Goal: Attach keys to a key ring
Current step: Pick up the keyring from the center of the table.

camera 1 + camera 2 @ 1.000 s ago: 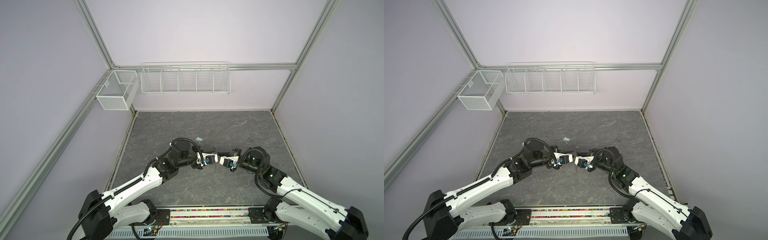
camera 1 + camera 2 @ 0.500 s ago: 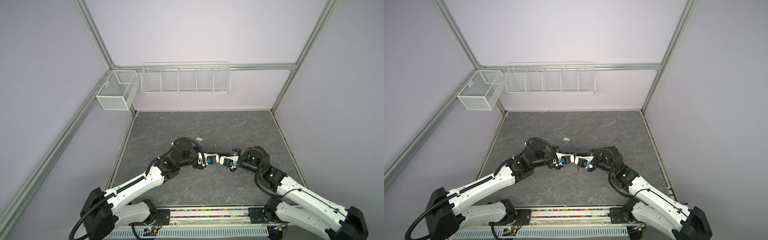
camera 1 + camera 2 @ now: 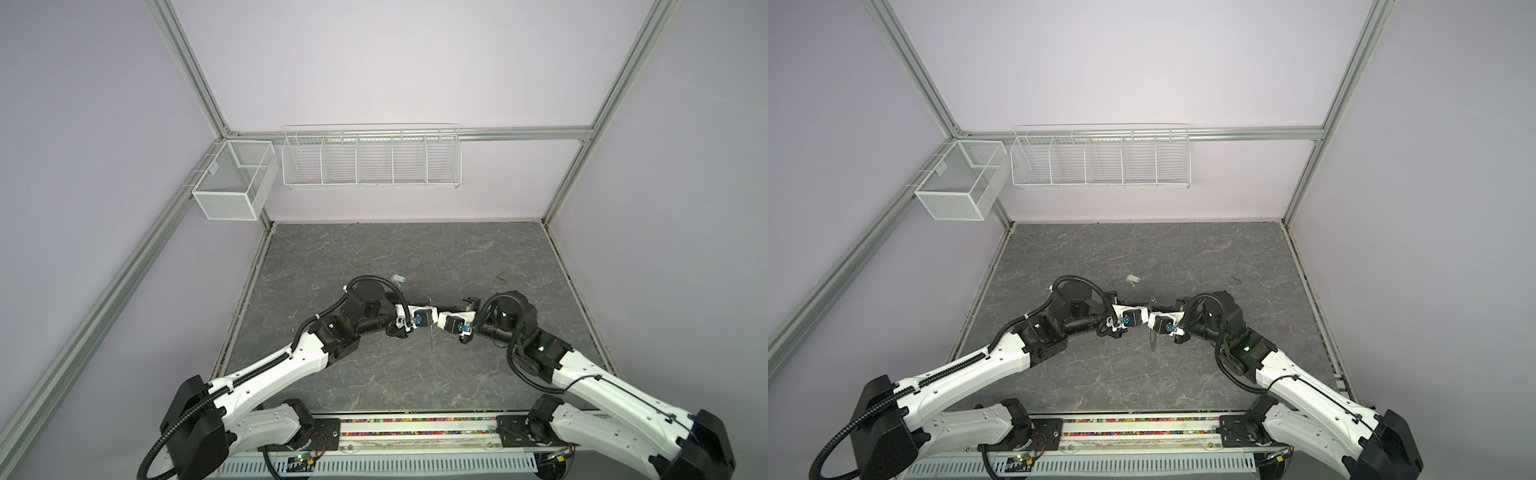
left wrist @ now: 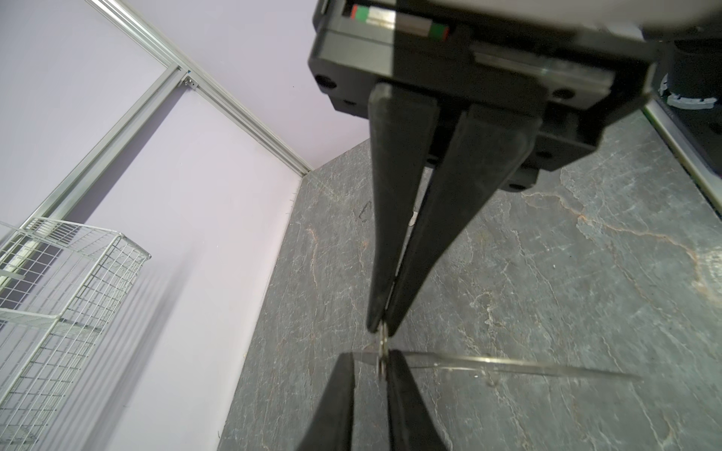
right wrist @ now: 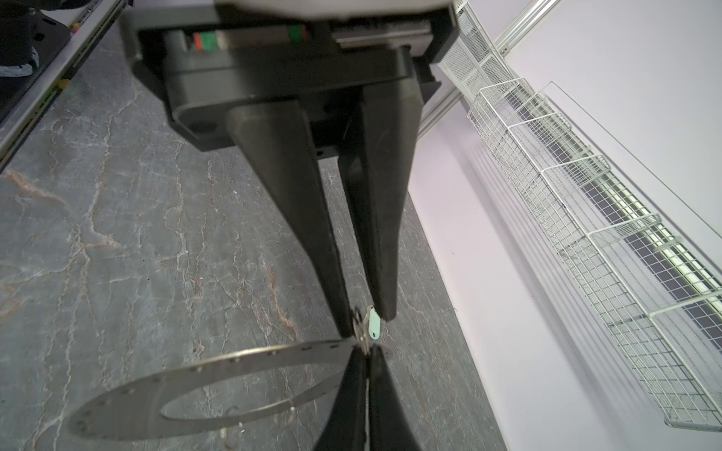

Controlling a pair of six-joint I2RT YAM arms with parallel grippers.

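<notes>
Left end effector [image 5: 367, 325] tip-to-tip with right [image 4: 382, 330]

Key ring [image 5: 129, 406]: one
Key with pale green tag [image 3: 398, 278]: one
Small dark item [image 3: 500, 281]: one
Wire baskets: two, long basket [image 3: 371, 166] and small basket [image 3: 226, 203]
Robot arms: two, left arm [image 3: 270, 370] and right arm [image 3: 602, 384]

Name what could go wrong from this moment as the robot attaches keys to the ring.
1. The right gripper is shut on only the rim of the ring, which hangs from that pinch; a nudge could twist it loose.
2. The left gripper, jaws slightly apart, crowds the same spot, so the two may collide.
3. The pale-tagged key lies on the table beside the left arm, which might sweep it away.
</notes>
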